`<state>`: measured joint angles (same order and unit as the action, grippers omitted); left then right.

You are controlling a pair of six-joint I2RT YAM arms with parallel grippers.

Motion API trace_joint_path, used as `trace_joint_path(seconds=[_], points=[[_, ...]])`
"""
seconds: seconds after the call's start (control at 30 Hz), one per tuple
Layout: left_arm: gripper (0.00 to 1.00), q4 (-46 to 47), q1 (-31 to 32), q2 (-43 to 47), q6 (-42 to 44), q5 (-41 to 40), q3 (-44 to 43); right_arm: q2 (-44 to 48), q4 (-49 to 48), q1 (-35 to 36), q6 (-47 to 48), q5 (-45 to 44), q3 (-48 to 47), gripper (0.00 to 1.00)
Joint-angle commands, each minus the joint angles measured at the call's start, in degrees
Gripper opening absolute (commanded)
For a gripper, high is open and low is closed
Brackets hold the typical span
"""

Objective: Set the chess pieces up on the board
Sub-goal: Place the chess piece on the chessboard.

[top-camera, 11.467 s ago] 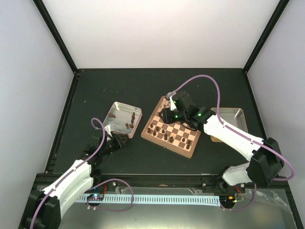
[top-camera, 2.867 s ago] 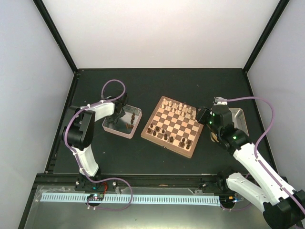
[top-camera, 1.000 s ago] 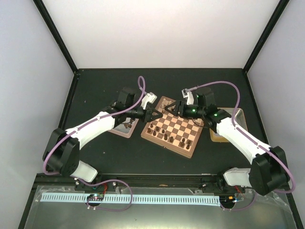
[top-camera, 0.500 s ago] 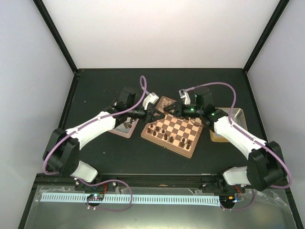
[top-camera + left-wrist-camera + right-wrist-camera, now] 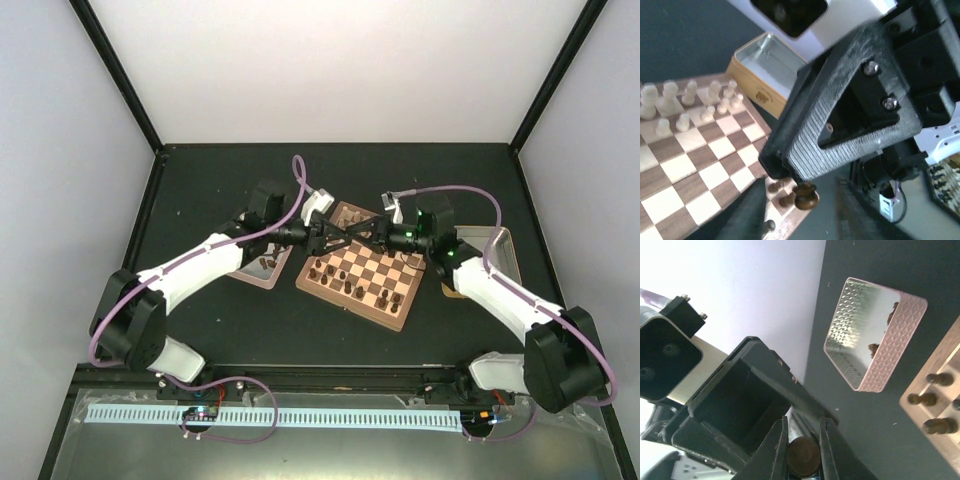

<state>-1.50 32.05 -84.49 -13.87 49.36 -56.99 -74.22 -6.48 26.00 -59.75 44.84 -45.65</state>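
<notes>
Handover point, in the air over the far-left corner of the square wooden chessboard with tan and brown checks point(image 5: 348, 306). The right end effector point(image 5: 802, 447) is clenched on one small dark brown turned wooden chess piece point(image 5: 806, 196). The piece is off the board and pinched near the fingertips, with most of its rounded body hanging free below them. The left end effector point(image 5: 334, 236) faces it tip to tip. In the left wrist view its blurred fingers stand off on either side of the piece, so I read it as released. The right wrist view shows a round end face of the piece, and I cannot tell whether that is the base or the head. My judgement on handling: very light, rigid, hard, smooth-turned wood. It will not crush, but the curved profile can roll or pivot between flat pads. The best hold is across the waist just under the head, axis upright, leaving the base clear to seat on a square. Other dark brown chessmen point(image 5: 345, 278) stand on the near rows and cream-white chessmen point(image 5: 670, 100) on the far rows. They are close-packed, so I judge that placement needs a narrow approach. More dark pieces lie in the pink embossed metal tray point(image 5: 900, 335) on the bench.
</notes>
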Motion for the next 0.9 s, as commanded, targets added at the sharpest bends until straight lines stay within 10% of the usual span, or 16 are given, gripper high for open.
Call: trace_joint_path(seconds=[0.0, 0.3, 0.87], points=[[0.55, 9.7, 0.1, 2.3, -6.6, -2.3, 1.0, 3.9, -13.3, 0.2, -13.4, -2.8, 4.9, 0.02], [0.61, 36.2, 1.7, 2.3, -28.2, -7.0, 11.6, 6.8, -24.0, 0.2, -30.7, -10.3, 10.3, 0.02], [0.33, 40.5, 5.3, 1.3, -30.4, -13.7, 11.6, 8.0, -22.1, 0.2, -30.7, -10.3, 12.2, 0.03]])
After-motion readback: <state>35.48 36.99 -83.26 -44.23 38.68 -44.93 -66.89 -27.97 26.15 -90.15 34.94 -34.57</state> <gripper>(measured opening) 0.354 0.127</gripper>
